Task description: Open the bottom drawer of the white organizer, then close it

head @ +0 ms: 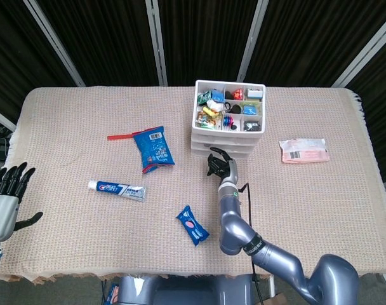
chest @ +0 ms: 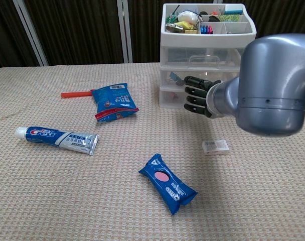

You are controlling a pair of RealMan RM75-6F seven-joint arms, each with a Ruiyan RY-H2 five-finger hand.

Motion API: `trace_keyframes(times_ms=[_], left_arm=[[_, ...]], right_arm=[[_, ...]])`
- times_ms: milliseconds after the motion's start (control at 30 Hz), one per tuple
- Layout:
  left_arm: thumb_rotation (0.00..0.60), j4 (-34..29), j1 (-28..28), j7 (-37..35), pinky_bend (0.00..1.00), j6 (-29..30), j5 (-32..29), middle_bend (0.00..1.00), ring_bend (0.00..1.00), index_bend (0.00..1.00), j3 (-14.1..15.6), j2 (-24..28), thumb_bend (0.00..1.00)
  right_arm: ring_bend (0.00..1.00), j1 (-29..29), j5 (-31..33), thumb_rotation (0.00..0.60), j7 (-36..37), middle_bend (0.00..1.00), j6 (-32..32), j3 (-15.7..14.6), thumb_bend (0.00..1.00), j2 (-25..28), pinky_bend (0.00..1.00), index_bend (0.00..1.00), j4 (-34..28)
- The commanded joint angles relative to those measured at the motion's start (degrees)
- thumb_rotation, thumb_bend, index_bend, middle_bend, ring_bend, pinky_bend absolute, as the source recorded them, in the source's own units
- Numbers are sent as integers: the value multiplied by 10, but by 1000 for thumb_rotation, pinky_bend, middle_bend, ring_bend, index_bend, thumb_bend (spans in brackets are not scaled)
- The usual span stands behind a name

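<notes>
One Crest toothpaste tube (chest: 56,139), white organizer (chest: 207,55)

A beige woven tablecloth (head: 85,127) is showing a waffle texture under a glossy blue snack bag (head: 153,148) and a white-and-blue toothpaste tube (head: 117,189). The white plastic drawer organizer (chest: 207,60) is showing multicoloured bits on top, beside a pale pink packet (head: 304,150).

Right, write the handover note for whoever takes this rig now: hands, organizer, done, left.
Right hand: fingers curled, holding nothing, close in front of the lower drawers of the white plastic three-drawer organizer; contact cannot be told.
Left hand: open, idle at the table's left edge.
Organizer stands at the back of the table, all its drawers shut.
Done: approach only.
Left: grip the bottom drawer, pull it open, push it shut.
</notes>
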Motion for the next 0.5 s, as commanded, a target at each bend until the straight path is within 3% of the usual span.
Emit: trace_keyframes(times_ms=[33,500], left_arm=[[600,-1,0,0,0,0,0,0,0,34,1,1,108],[600,-4,0,-2,0,-3,-2,0,0,33,1,2,109]], right_arm=[[777,1,-14,600,14,775,12,1,458,-7,726,300,3],[777,3,-18,600,20,775,28,2,460,-19,726,263,10]])
